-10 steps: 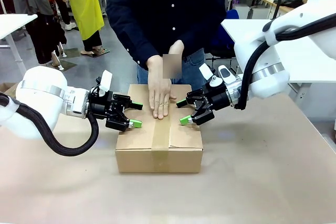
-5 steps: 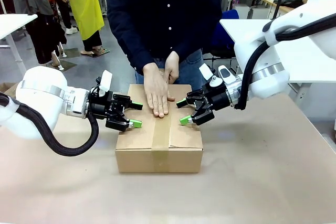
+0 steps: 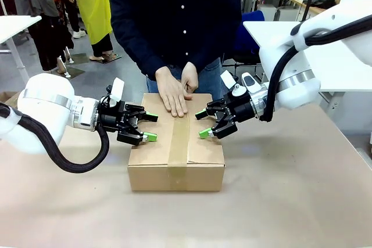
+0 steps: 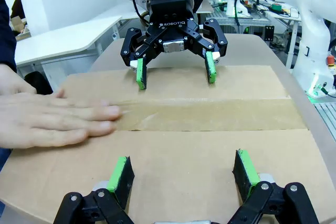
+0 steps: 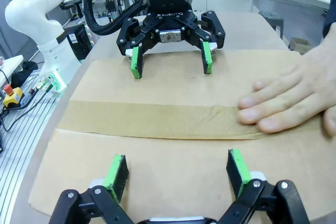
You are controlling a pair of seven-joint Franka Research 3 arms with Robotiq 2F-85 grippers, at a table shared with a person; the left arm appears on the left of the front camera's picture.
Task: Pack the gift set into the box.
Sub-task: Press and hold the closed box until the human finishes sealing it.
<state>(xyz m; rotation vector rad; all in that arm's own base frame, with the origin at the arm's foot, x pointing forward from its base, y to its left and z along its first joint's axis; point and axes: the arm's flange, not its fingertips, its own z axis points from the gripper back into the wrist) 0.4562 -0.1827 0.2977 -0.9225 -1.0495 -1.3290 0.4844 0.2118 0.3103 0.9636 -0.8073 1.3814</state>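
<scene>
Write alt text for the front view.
A person's hand presses the taped top of a closed brown box on the table. The open left gripper and open right gripper flank it, over its top edges.

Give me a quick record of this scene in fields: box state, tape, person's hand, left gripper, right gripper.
box: brown carton on the table, flaps closed
tape: brown strip along the top seam and down the near face
person's hand: flat on the far end of the tape
left gripper: open, pads on the box top at its left edge, holding nothing
right gripper: open, pads on the box top at its right edge, holding nothing
gift set: hidden, cannot tell
</scene>
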